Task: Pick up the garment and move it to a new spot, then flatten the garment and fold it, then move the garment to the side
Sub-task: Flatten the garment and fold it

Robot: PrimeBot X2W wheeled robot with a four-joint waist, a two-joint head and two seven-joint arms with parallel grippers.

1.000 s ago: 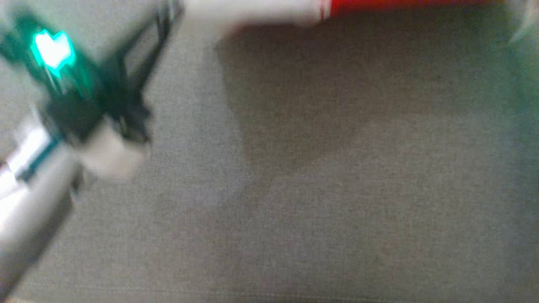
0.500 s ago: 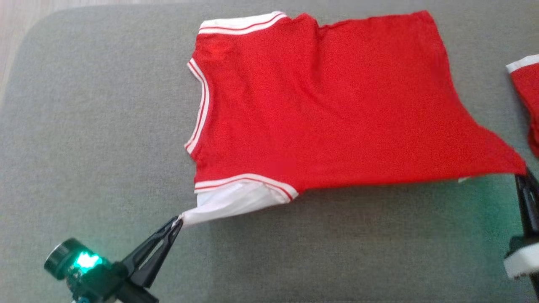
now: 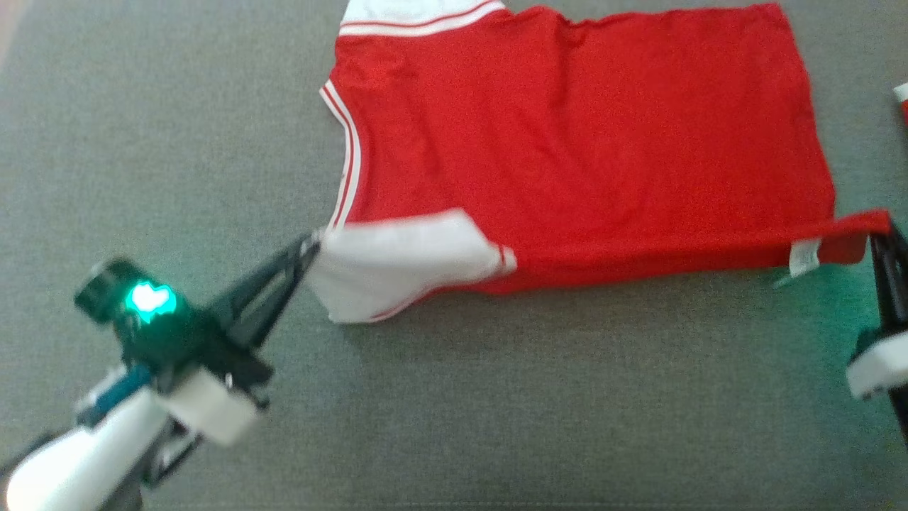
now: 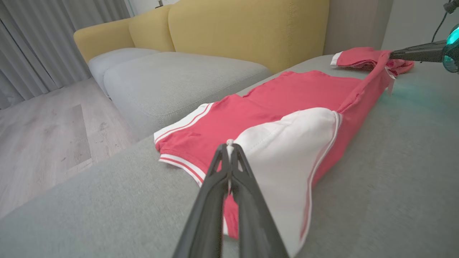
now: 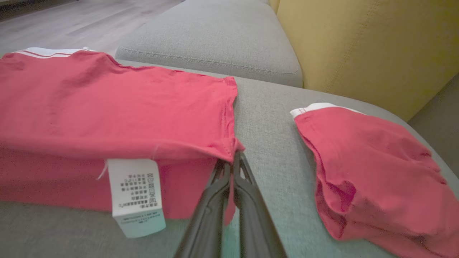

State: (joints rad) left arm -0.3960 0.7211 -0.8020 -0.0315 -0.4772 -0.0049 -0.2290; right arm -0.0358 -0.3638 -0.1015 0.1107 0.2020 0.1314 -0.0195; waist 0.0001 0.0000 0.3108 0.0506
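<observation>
Red garment [image 3: 582, 142] spans left gripper [image 3: 311, 247], clamped on near sleeve [image 3: 404, 262], and right gripper [image 3: 879, 238], apparently pinching hem [image 3: 848, 231]; grey cushion [image 3: 496, 397], yellow sofa [image 4: 251, 32].

I am working in a home living room, as far as I can judge. A mustard-yellow sofa back [image 4: 247, 32] with stitched panels rises behind plump grey seat cushions [image 4: 179, 79]. Past them, pale wood-plank flooring [image 4: 39, 143] runs up to long grey curtains [image 4: 32, 43] hanging in folds. The surface under my cameras is a woven grey upholstered cushion [image 3: 496, 397], and a red garment [image 3: 582, 135] lies spread near its far edge, like household laundry.
</observation>
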